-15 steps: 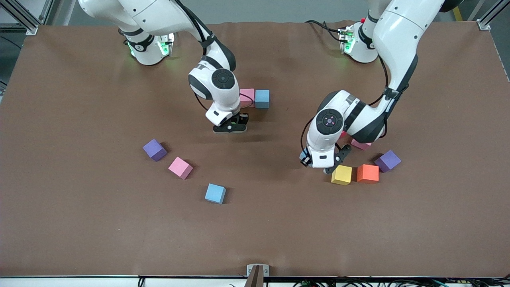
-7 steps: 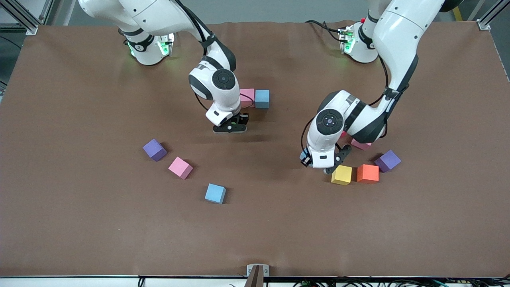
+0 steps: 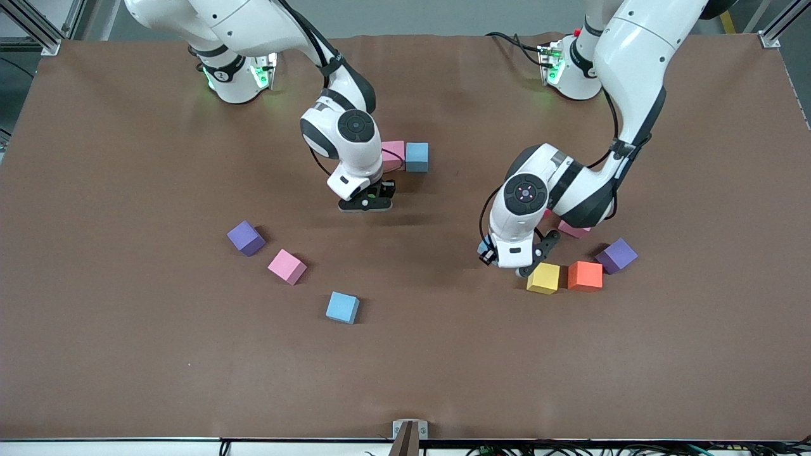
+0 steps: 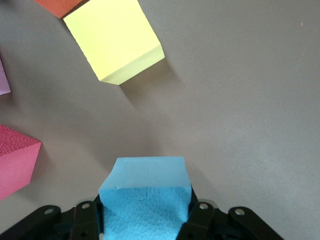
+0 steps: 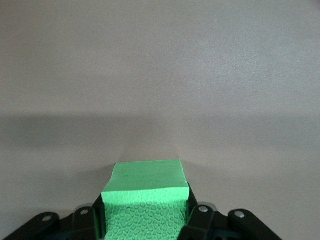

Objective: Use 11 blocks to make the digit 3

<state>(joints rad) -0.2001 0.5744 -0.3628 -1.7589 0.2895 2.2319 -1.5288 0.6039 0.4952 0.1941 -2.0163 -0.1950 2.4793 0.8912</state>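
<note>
Left wrist view: left gripper (image 4: pixel 145 227) clamps a light blue cube (image 4: pixel 145 192) beside the yellow cube (image 4: pixel 112 37), presumably for carrying to the digit — right gripper (image 5: pixel 145 227) grips a green cube (image 5: pixel 146 192) near the pink cube (image 3: pixel 393 154).

Foam blocks. Pink block (image 3: pixel 393 154) and light blue block (image 3: pixel 417 156) touch mid-bench. Loose pink cube (image 3: pixel 287 266) and blue cube (image 3: pixel 343 307) lie toward the right arm's end. Yellow block (image 3: pixel 544 278) sits just beside orange block (image 3: pixel 585 275). Held: light blue cube (image 4: pixel 145 196), green cube (image 5: pixel 145 198).
</note>
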